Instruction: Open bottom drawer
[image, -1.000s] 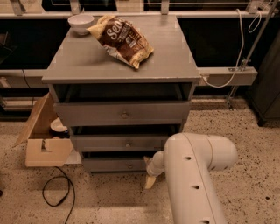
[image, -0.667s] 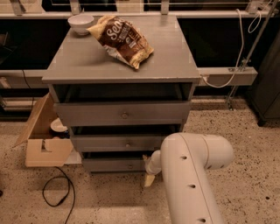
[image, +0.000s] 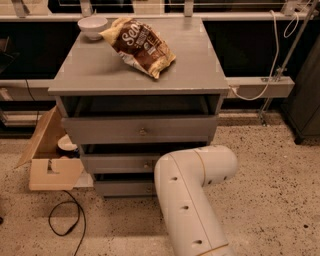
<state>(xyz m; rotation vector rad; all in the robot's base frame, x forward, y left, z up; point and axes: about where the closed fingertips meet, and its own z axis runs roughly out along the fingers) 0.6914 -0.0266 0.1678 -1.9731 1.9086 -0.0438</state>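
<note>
Gripper hidden behind arm (image: 192, 200), which covers bottom drawer (image: 122, 188) right edge; its hold cannot be told. Cardboard box (image: 52, 172) and cable (image: 67, 220) lie left of drawer.

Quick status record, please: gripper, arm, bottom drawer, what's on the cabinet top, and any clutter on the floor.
gripper: out of sight, apparently behind the arm by the lower drawers
arm: white, its elbow covers the right end of the bottom drawer
bottom drawer: looks shut, not yet pulled out
cabinet top: chip bag and white bowl at back left
floor, left of cabinet: open cardboard box, black cable
</note>
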